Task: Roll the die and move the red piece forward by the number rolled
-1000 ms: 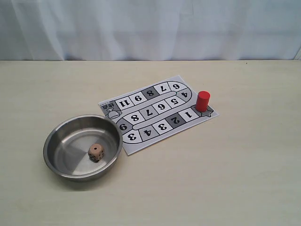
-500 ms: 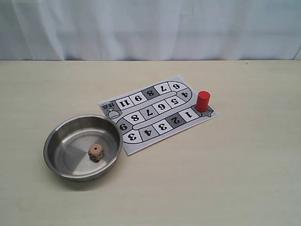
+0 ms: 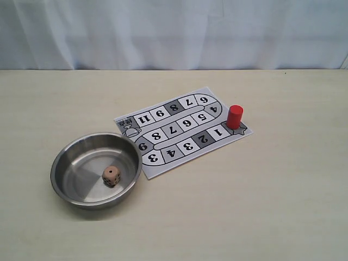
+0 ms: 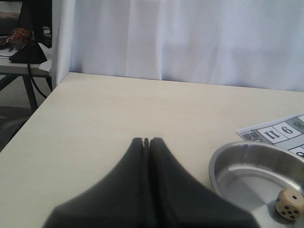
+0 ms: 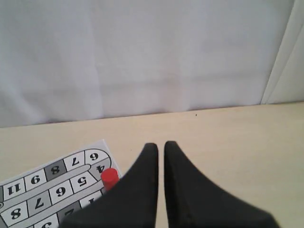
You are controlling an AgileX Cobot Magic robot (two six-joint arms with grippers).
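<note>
The tan die point(image 3: 111, 175) lies inside the steel bowl point(image 3: 60, 163) at the front left, a single pip showing on its top face. Upright on the star square beside square 1 of the paper board point(image 3: 182, 130) stands the red piece point(image 3: 235, 117). Neither gripper appears in the exterior view. In the left wrist view my left gripper point(image 4: 146, 140) is shut and empty over bare table, with the bowl point(image 4: 223, 156) and die point(image 4: 289, 204) off to its side. My right gripper point(image 5: 161, 145) has its fingers almost together, holding nothing, with the red piece point(image 5: 109, 178) beside one finger.
The bowl's rim overlaps the board's near corner. A white curtain hangs behind the table's far edge. The left wrist view shows the table's side edge point(image 4: 28, 118) with a stand and cables beyond it.
</note>
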